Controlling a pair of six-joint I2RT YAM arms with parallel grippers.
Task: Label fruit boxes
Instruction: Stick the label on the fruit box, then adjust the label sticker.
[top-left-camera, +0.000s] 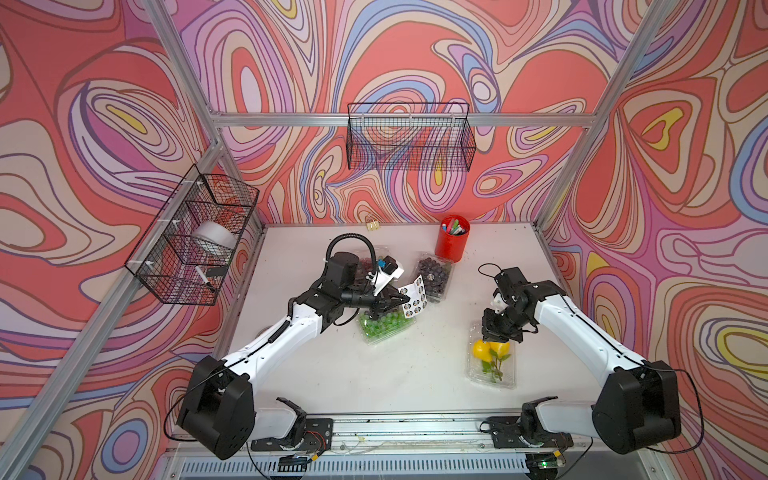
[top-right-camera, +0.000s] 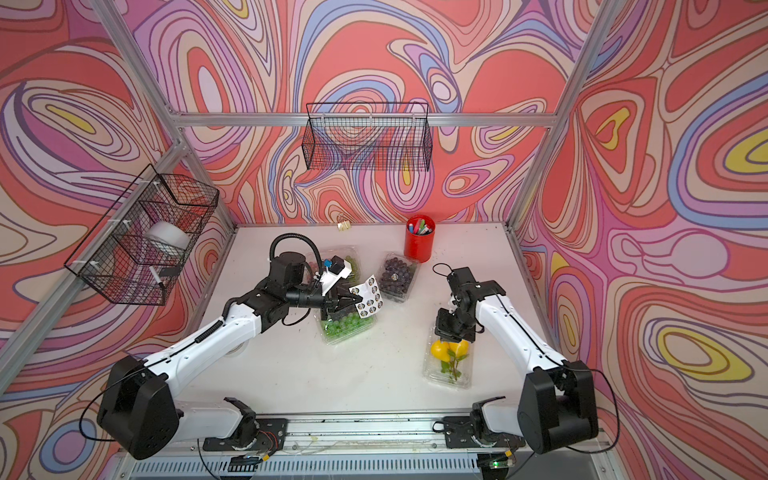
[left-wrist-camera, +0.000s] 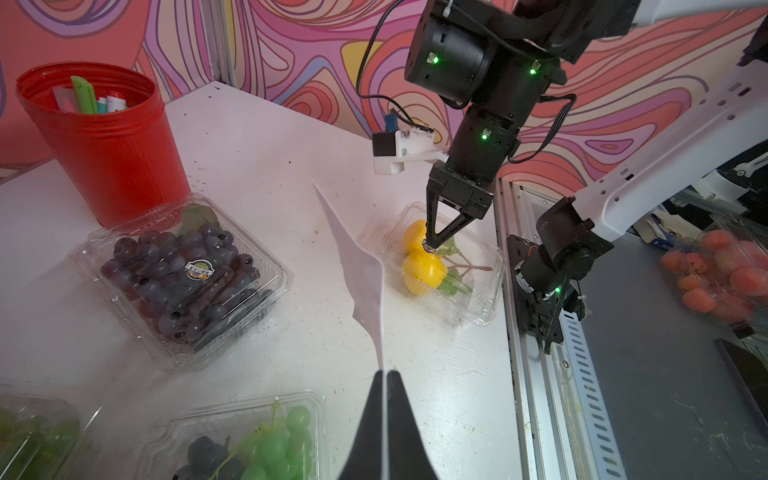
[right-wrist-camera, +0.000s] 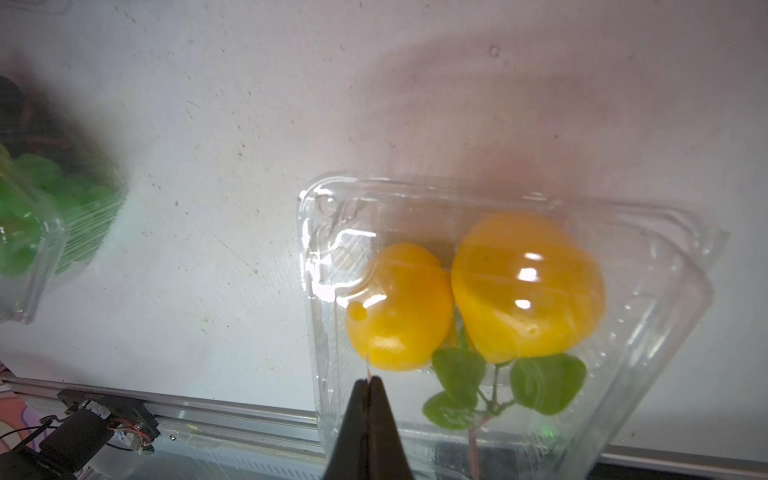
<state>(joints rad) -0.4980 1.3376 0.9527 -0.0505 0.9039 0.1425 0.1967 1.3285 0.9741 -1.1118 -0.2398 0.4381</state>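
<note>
Right gripper (right-wrist-camera: 368, 380): jaws closed, pinching a small round sticker (left-wrist-camera: 429, 248). It is seen edge-on as a thin sliver in the right wrist view. The tips point down at the lid of the yellow-fruit box (right-wrist-camera: 332, 232), above the smaller fruit and next to the leaves. Cannot tell whether the sticker touches the lid.

The yellow-fruit box (top-left-camera: 478, 374) lies near the worktop's (top-left-camera: 374, 382) front edge, toward the right side.

Left gripper (top-left-camera: 402, 300): jaws closed on one edge of the sticker sheet (top-left-camera: 417, 296). The sheet is held clear of the worktop and curls, with rows of round stickers showing.

The green-grape box (top-left-camera: 370, 338) is directly below this gripper, left of centre. The purple-grape box (top-left-camera: 441, 294) is just beyond the sheet, toward the rear edge, with a round label on its lid. The red pen cup (top-left-camera: 451, 245) is close behind it.

A fourth box (top-right-camera: 351, 251) is toward the rear, mostly hidden behind the left wrist.
</note>
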